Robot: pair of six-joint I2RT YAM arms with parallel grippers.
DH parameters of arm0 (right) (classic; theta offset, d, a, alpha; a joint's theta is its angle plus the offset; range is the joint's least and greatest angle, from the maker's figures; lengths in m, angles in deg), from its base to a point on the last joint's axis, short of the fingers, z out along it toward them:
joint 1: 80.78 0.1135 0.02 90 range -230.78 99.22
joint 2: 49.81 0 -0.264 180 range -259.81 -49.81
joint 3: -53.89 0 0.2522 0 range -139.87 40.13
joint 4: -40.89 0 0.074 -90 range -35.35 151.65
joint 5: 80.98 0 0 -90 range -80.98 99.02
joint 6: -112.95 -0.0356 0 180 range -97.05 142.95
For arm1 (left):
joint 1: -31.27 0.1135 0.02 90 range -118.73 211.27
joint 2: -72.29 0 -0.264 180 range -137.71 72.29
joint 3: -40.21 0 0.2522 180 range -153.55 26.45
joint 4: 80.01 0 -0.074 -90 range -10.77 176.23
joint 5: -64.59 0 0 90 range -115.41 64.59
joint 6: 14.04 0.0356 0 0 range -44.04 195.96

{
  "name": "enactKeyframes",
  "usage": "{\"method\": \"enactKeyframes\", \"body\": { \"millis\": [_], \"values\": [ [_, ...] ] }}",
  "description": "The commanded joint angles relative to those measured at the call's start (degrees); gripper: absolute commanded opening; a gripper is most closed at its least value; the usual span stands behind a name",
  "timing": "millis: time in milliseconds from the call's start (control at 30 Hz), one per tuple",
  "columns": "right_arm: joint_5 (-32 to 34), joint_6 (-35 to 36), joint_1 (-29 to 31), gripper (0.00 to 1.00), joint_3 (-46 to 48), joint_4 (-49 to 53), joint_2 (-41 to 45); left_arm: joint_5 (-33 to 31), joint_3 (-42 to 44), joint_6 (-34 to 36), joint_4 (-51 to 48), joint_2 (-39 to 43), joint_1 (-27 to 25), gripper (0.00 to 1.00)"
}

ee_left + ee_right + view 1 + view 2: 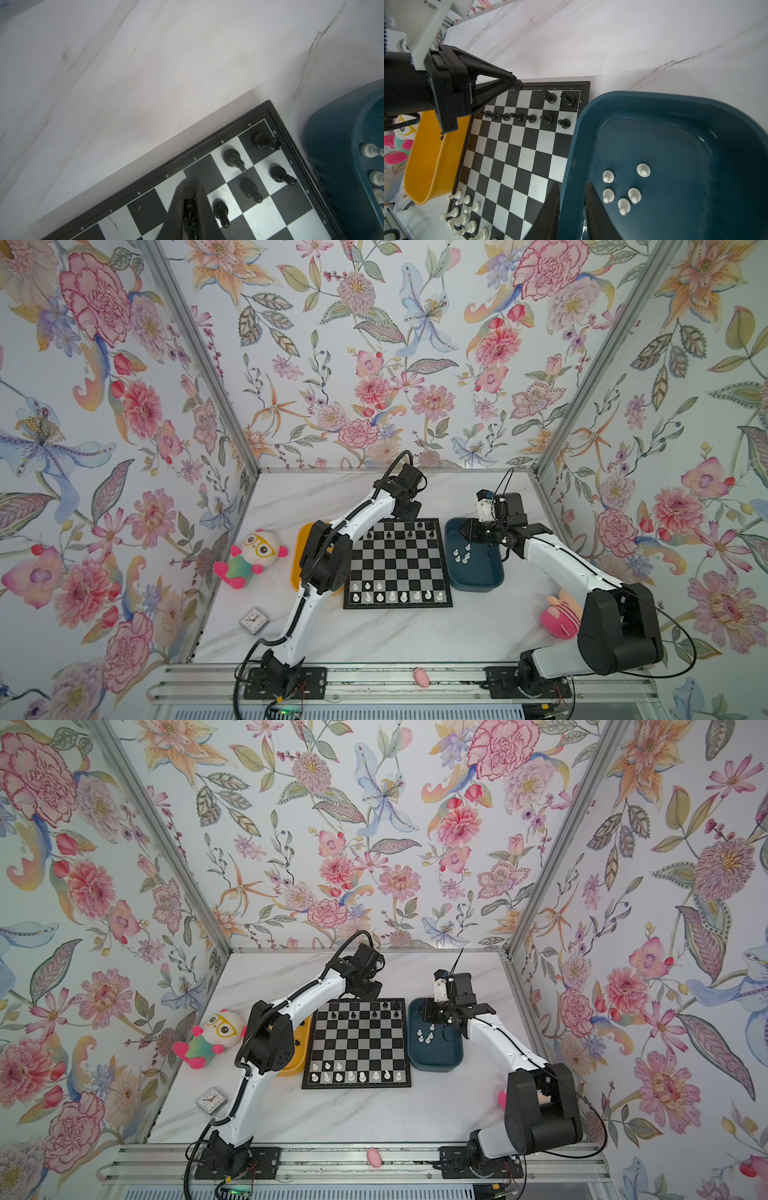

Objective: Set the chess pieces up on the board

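In both top views, we are filling the board (pixel 398 568): white chess pieces (pixel 392 596) are lining the near edge. In the left wrist view, our left gripper (pixel 190 193) is clamping a black piece (pixel 190 216) over the far row, close beside the black pawns (pixel 221 212), so room is tight. In the right wrist view, our right gripper (pixel 572 187) is hanging over the blue tray's (pixel 675 99) rim, fingers apart and empty, near the white pawns (pixel 623 204).
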Motion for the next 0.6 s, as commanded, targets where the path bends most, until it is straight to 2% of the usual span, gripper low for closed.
{"method": "enactKeyframes", "body": {
  "millis": [0, 567],
  "values": [
    [0.0, -0.1, -0.3, 0.24, 0.7, -0.3, 0.7, 1.6, -1.8, 0.5, -1.5, -1.5, -0.8, 0.02],
    [-0.9, -0.7, -0.4, 0.24, 1.0, -1.3, -0.5, 2.7, -0.1, -0.1, -0.4, -2.9, -1.6, 0.01]
  ]
}}
